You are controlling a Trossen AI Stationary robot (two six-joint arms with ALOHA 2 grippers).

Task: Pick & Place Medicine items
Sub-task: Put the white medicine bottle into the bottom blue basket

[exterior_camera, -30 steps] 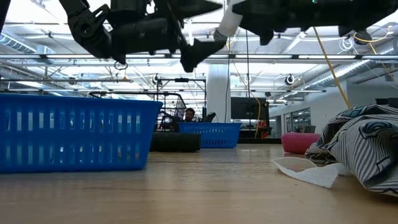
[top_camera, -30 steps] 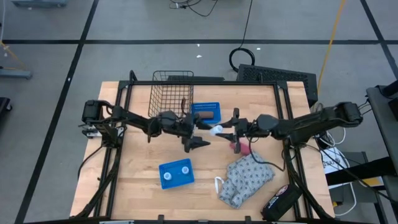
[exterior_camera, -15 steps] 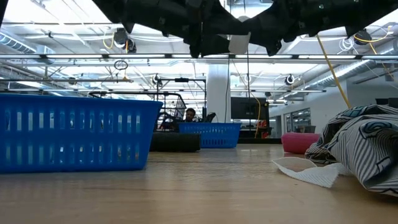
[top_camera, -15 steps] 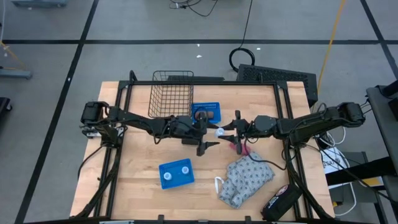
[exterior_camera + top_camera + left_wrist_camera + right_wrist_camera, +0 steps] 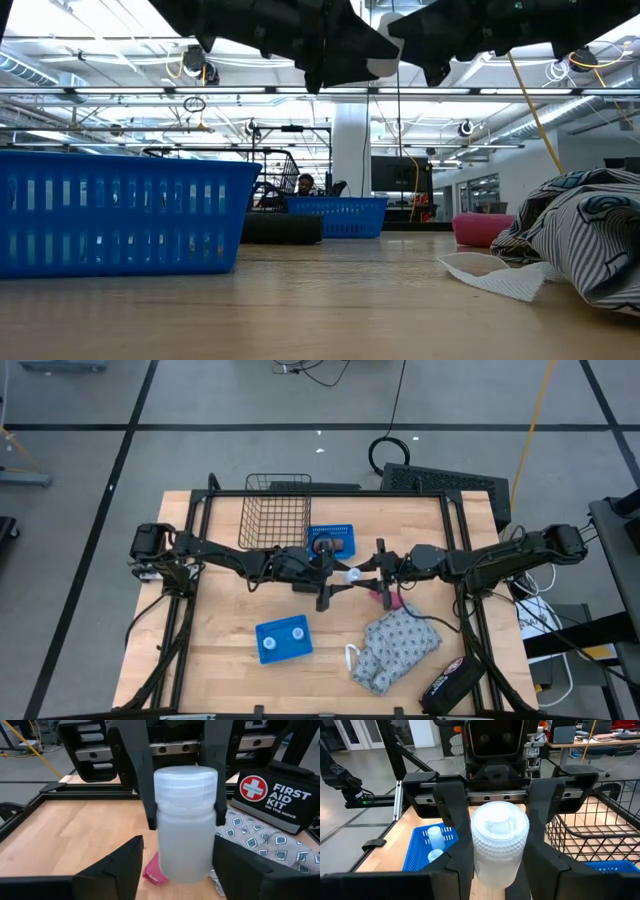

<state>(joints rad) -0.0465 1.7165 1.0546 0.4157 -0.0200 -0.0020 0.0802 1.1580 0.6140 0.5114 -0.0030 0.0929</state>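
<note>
Left gripper point(image 5: 335, 577) now closer around bottle point(image 5: 354, 574), base hidden.

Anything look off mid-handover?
Nothing spilled or broken. The bottle is upright in the right gripper, with the left gripper open around it. Only the crumpled cloth looks untidy.

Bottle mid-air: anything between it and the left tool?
Nothing visible. The right tool holds the bottle, and the left tool has its open fingers flanking it, with bare gaps on both sides.
</note>
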